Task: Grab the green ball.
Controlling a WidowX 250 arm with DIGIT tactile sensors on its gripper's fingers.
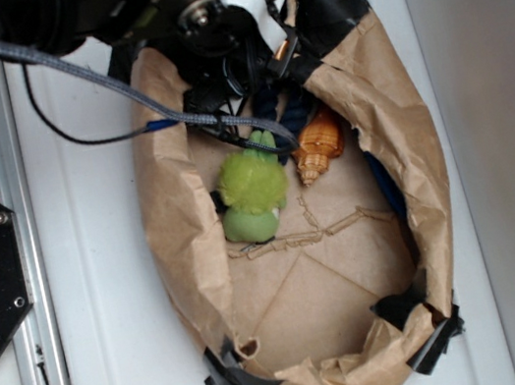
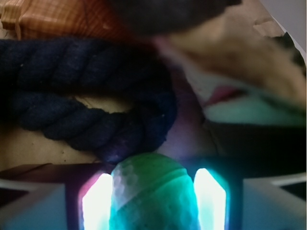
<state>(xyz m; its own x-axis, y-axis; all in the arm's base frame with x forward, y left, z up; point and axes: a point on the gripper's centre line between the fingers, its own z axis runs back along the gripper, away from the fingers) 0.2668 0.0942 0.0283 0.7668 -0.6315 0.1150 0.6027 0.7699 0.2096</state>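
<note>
Sitting between the two lit pads of the gripper, the green ball fills the gap; the wrist view shows its dimpled mint surface running pad to pad, and the jaws look clamped on it across its widest part, though the contact lines themselves are washed out by glare. Just ahead of the jaws a thick dark-blue rope loops round, its nearest bend touching or almost touching the ball's far side. Beyond the rope, further ahead, lies the ribbed orange seashell.

Judging by the fine dimples and matte finish, the ball is light and somewhat springy, not slippery; a hold across the middle should keep it from squirting out, while a hold nearer the top could let it roll free. The rope might drag along if it catches.

From the exterior view the gripper is buried under the arm at the upper end of the brown paper nest, and the ball cannot be seen there. The lime-green plush toy lies apart.
</note>
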